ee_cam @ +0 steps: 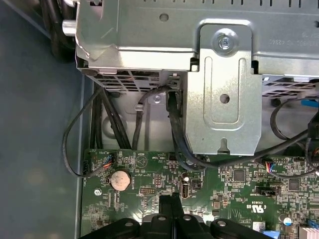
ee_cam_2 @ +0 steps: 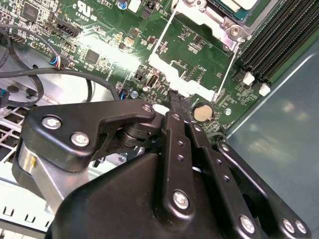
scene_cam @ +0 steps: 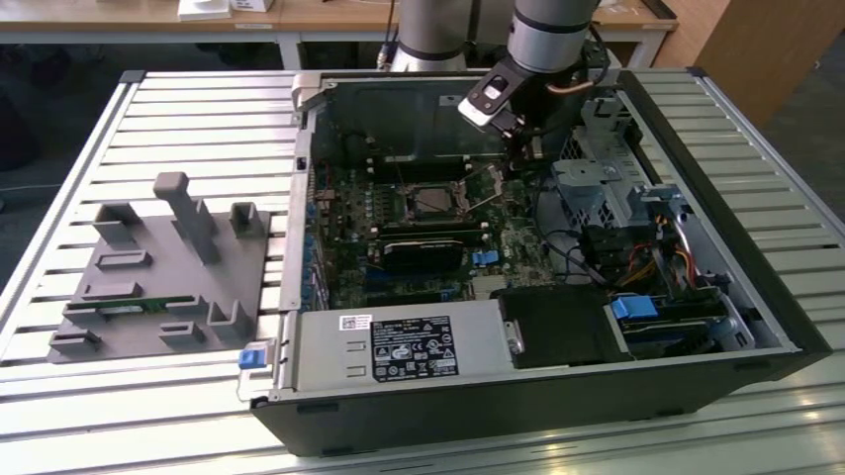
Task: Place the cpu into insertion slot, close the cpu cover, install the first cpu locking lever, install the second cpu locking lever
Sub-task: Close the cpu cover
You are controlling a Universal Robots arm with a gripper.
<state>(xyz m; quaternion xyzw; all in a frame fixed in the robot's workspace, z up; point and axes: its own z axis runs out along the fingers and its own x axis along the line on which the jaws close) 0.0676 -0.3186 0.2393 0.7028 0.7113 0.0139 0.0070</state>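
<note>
**A:** Where's the cpu (scene_cam: 433,204)?

**B:** It looks seated flat in the socket, mid-board, inside the open computer case (scene_cam: 528,396) on the slatted worktop (scene_cam: 172,119). Nothing is carrying it.

**A:** And the cpu cover (ee_cam_2: 172,74)?

**B:** Swung up off the socket. Its free edge points toward the exterior view's right, close to a coin battery (ee_cam_2: 202,113).

**A:** The hand (ee_cam_2: 175,99)?

**B:** Fingers pressed together, with nothing visible between them. The tip is right at the cover's free edge. I cannot tell whether it touches.

**A:** How would these things handle?

**B:** My guess is the cpu is light, stiff and easily damaged. Take it by the edges only, keep it level, and never force it down. The cover reads as thin sheet metal, stiff and slick, and it turns on a hinge. Pushing on the free edge should work better than pinching it, because a pinch would likely slip. A push off to one side might twist the frame.

**A:** Counts?

**B:** One cpu, one cover, one hand, one coin battery. I can't count the levers, since I can't tell thin wire from the frame's narrow sides. One grey fixture block (scene_cam: 158,267) sits on the exterior view's left, well apart from the case.
</note>
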